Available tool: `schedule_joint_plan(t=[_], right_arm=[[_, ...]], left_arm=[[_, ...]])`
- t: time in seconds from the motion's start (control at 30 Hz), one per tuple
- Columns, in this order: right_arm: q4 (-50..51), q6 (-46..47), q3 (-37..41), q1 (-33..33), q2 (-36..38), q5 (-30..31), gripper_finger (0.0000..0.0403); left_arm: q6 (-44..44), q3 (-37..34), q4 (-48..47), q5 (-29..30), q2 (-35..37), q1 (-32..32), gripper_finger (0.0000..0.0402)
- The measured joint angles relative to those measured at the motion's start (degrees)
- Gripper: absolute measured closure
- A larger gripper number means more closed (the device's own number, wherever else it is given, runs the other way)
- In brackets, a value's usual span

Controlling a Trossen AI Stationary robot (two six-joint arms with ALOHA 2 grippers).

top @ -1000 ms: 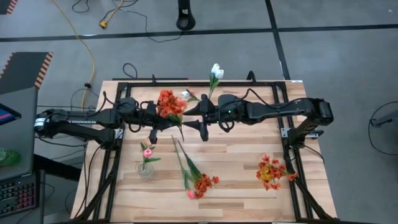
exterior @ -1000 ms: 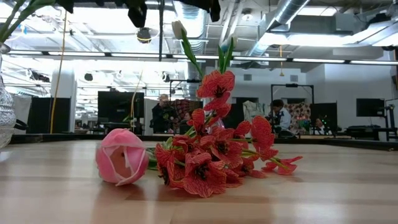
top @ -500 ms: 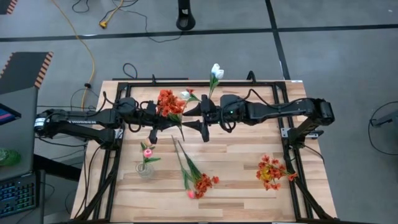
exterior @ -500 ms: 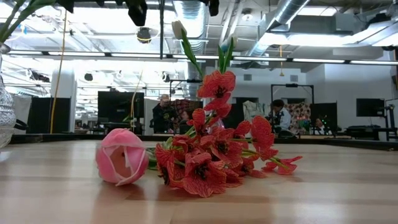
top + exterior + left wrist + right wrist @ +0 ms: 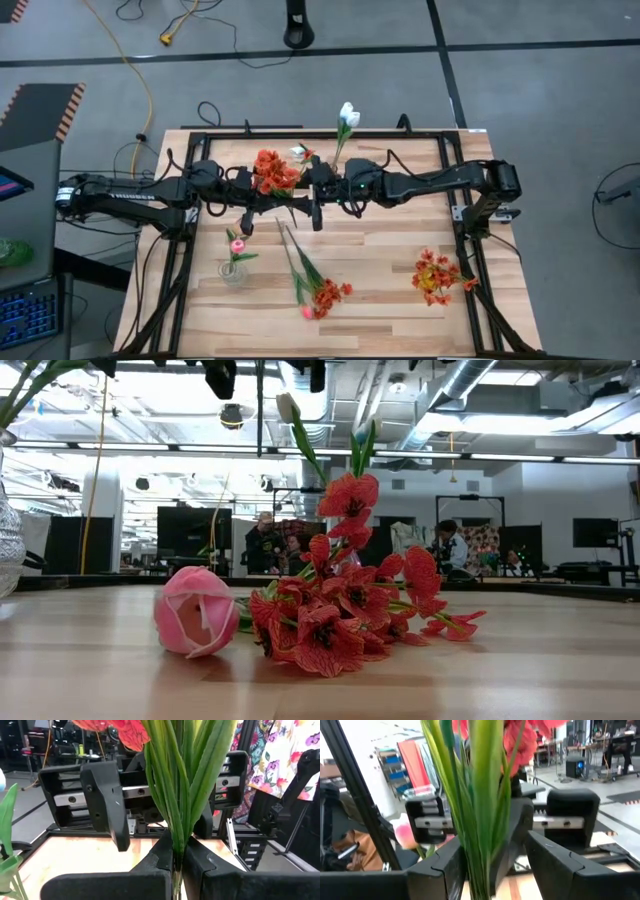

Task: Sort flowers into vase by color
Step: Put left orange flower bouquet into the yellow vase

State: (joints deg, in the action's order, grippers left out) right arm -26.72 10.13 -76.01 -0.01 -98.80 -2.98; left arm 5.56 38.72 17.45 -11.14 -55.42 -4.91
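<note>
Since the earlier frame, right tool (image 5: 303,201) has slid toward the red-orange bunch (image 5: 272,170), fingers apart around its stems. Left tool (image 5: 178,862) is clamped on those stems, above the desk (image 5: 380,270).

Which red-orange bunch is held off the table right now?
The red-orange bunch at the table's back middle, its stems pinched in the shut left gripper; the other two lie on the table.

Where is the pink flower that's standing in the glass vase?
In the high view the pink tulip stands in the vase at the table's front left, below the left gripper, with loose flowers lying on its right.
</note>
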Motion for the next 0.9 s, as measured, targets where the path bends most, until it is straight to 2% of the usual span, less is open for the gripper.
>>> schedule_joint_plan(t=[0.2, 0.4, 0.53, 0.73, 0.9], right_arm=[[0.31, -0.03, 0.00, 0.05, -0.02, -0.04, 0.0219], [0.26, -0.11, 0.00, 0.05, -0.02, -0.22, 0.0306], [0.30, -0.22, 0.00, 0.04, 0.03, -0.22, 0.0363], [1.02, -0.21, 0.00, -0.02, 0.61, -0.22, 0.0367], [7.13, -1.42, 0.02, 0.02, 4.06, -0.22, 0.0367]], left_arm=[[0.00, 0.02, -0.02, 0.02, 0.00, -0.02, 0.0401], [0.03, 0.02, -0.12, 0.11, 0.00, -0.06, 0.0398], [0.33, 0.00, -0.51, 1.63, 0.02, -0.06, 0.0370], [0.52, 0.01, -1.19, 2.88, 0.02, -0.02, 0.0304], [0.57, 0.02, -1.29, 2.60, 0.02, -0.03, 0.0266]])
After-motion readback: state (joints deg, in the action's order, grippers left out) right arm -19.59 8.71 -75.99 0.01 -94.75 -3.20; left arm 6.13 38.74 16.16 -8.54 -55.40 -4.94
